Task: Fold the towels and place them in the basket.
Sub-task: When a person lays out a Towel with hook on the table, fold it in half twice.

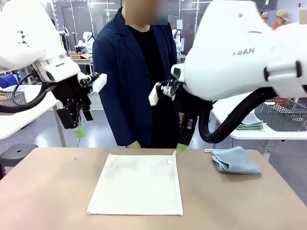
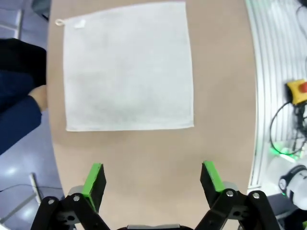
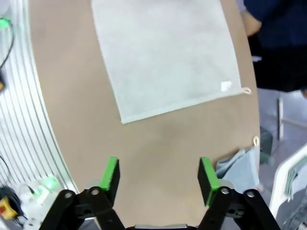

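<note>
The left pincer (image 2: 152, 168) and right pincer (image 3: 158, 165) hang wide open and empty above the table (image 1: 48, 191). The cream towel (image 1: 136, 184) lies flat in its middle; we should pinch both corners of one edge together and fold evenly.

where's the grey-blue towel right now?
Front view: the grey-blue towel lies bunched on the table at the robot's right, apart from the flat cream towel at centre.
</note>
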